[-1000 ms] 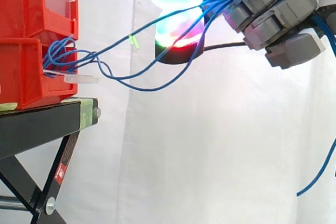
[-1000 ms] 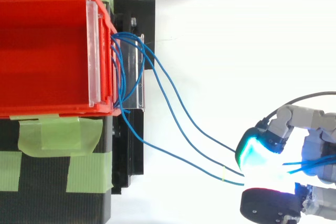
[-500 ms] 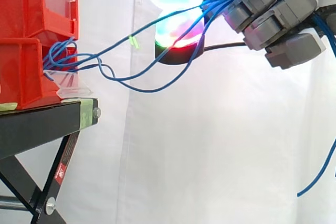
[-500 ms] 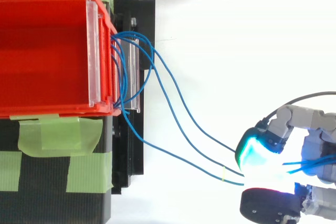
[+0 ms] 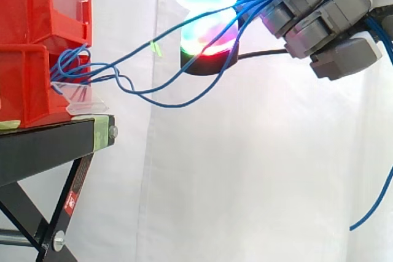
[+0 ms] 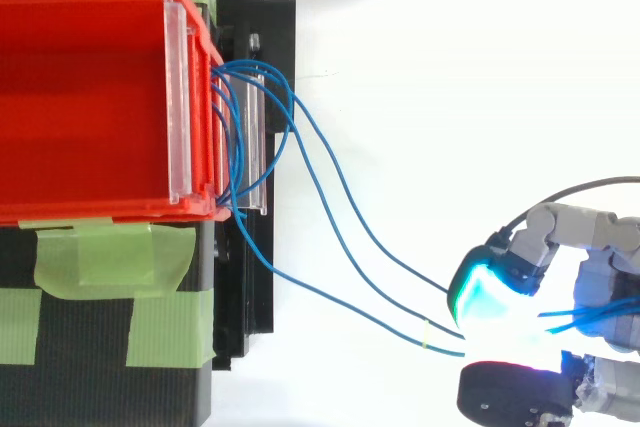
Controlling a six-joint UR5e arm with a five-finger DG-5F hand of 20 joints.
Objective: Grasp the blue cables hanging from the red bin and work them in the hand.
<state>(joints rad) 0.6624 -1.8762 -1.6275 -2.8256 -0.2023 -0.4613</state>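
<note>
blue cables (image 5: 178, 106): strung in slack loops from the front of the lower red bin (image 5: 24, 84) up to the hand | hand (image 5: 319, 16): high, well apart from bin, fingers curled round the cables | bin: on black stand (image 5: 43, 145) | behind: white curtain (image 5: 245, 182)

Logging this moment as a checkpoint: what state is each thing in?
hand, shut on the blue cables.
blue cables, drawn out from the lower red bin to the hand, sagging, not taut.
clear plate, tilted down at the lower red bin's front.
upper red bin, stacked on the lower one, open-topped.
</note>
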